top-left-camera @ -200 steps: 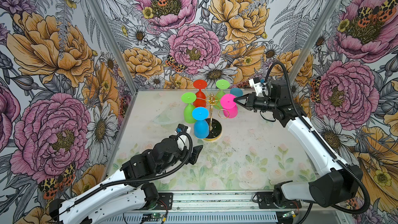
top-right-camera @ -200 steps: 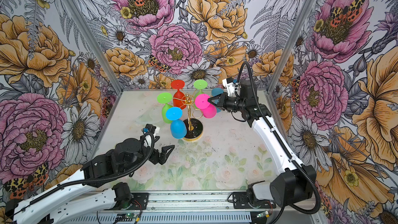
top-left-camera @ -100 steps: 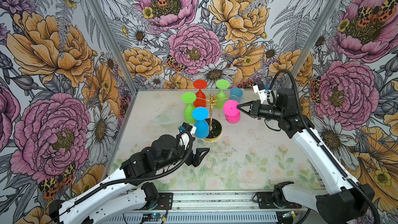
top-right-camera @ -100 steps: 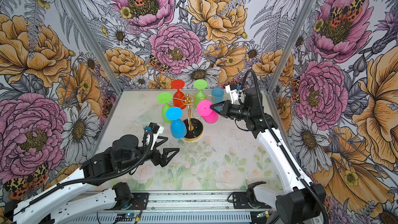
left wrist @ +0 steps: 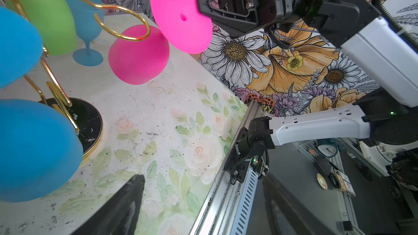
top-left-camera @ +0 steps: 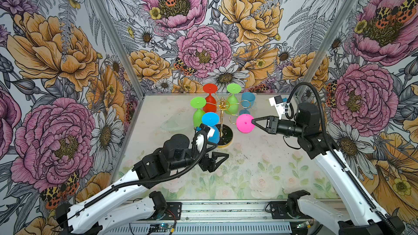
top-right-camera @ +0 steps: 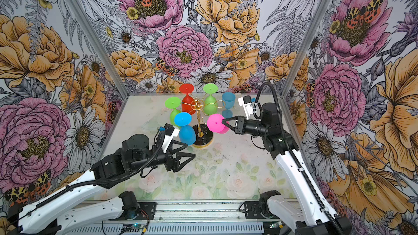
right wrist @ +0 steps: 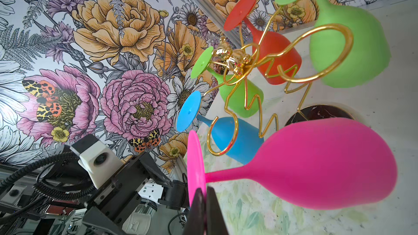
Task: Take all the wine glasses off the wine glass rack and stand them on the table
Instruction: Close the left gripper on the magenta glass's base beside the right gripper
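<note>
In both top views your right gripper [top-left-camera: 253,121] [top-right-camera: 224,122] is pressed together on the rim of the foot of the pink wine glass [top-left-camera: 245,123] [top-right-camera: 214,123], which hangs in the air, tilted, just beside the wine glass rack [top-left-camera: 222,109] [top-right-camera: 198,118] on its right side. A blue glass [top-left-camera: 210,119], two green ones and a red one hang from the rack's arms, and another blue glass [top-left-camera: 248,100] stands on the table [top-left-camera: 260,166] behind. Your left gripper [top-left-camera: 220,152] [top-right-camera: 190,150] hovers high in front of the rack's base with its jaws spread wide and nothing between them. In the left wrist view the two dark fingers [left wrist: 122,206] stand far apart over the table, and you can see the right gripper [left wrist: 200,2] nipping the pink foot disc [left wrist: 181,16], with a bare gold loop [left wrist: 126,23] crossing in front of the pink bowl. In the right wrist view the closed fingertips [right wrist: 205,211] clamp the disc's edge; the pink stem [right wrist: 226,174] runs clear of the nearest empty loop [right wrist: 217,152], so the glass is off the rack [right wrist: 233,59].
</note>
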